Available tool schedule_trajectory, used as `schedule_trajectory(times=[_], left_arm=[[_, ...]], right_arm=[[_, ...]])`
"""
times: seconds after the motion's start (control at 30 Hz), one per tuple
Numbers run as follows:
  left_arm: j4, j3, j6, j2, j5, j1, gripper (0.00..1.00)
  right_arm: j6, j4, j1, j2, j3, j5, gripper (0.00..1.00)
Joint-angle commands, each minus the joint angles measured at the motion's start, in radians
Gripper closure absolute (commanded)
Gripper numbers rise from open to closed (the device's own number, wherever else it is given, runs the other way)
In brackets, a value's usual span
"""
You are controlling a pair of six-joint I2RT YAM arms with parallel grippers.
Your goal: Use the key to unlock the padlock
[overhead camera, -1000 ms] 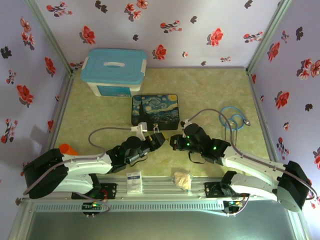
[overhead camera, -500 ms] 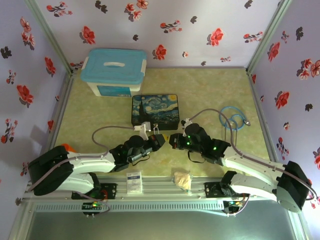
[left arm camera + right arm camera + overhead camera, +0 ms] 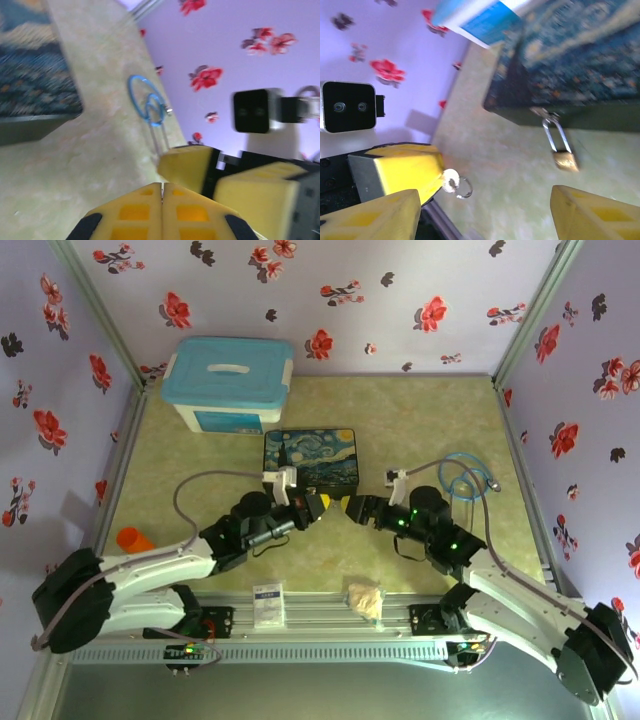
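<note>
Starry box (image 3: 310, 458): dark and flat, swirly painted lid down, contents hidden, sitting mid-counter (image 3: 420, 420).
Tub (image 3: 228, 380): white plastic with the blue lid on and a moulded handle, at the back left behind the box. Its inside is out of sight.
Padlock (image 3: 563, 159): there it is, a small brass body on a thin silver shackle, hooked through the clasp on the box's front wall and hanging down toward the counter.
Left end effector (image 3: 319, 504): yellow pads pressed flat together, clamped on the key, right in front of the box.
Key (image 3: 451, 180): tiny and dull silver, with its round head and a thin wire ring poking out past the pad tip. It is near the padlock but apart from it.
Right end effector (image 3: 351, 508): pads spread wide, gripping nothing, tip to tip with the left one.
Blue stethoscope (image 3: 465, 475): looped flat on the counter, off to the right.
</note>
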State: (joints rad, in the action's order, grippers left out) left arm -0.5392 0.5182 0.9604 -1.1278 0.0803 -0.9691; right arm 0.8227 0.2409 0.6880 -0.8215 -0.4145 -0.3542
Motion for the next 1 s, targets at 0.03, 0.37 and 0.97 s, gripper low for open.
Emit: schedule_trajectory(times=[0.03,0.37,0.97], left_arm=[[0.132,0.096,-0.175,0.085,0.240,0.059,1.00],[0.181,0.172,-0.257,0.123,0.319,0.067,1.00],[0.132,0.191,-0.223,0.114,0.325,0.068,1.00]], right_arm=[[0.013,0.318,-0.028,-0.034,0.010,-0.241,0.29],[0.142,0.726,-0.028,-0.109,0.038,-0.329,0.43],[0.140,0.757,-0.002,-0.147,0.055,-0.368,0.58]])
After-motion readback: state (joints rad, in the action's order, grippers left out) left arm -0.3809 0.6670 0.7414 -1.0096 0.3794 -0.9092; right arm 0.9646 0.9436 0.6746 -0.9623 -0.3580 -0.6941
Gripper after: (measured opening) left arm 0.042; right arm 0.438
